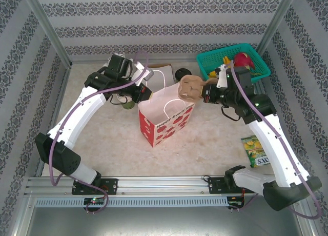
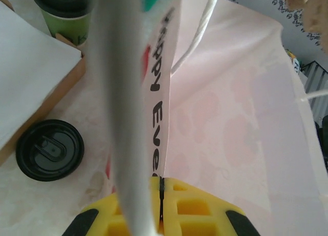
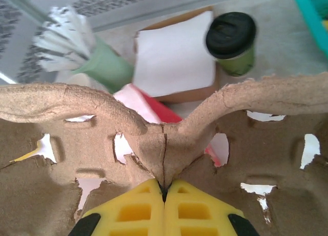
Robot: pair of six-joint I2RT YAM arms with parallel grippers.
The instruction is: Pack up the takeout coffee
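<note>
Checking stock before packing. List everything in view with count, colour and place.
paper bag: one, white with red flowers, table centre
tray: one, brown, under white napkin
lidded coffee cup: one, green, black lid, beside tray
lid: one, black, near tray
lidless cup: one, pale green, left of tray
cup carrier: one, brown, held over the bag
basket: one, teal, far right
snack packet: one, green-yellow, near right
left gripper: shut on paper bag
right gripper: shut on cup carrier

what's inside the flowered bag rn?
Bare white inner walls and a handle loop, seen from above through the bag's open mouth. The cardboard carrier in the right fingers covers the far right corner, and the bottom is out of sight. The lidded coffee cup stands behind it.
</note>
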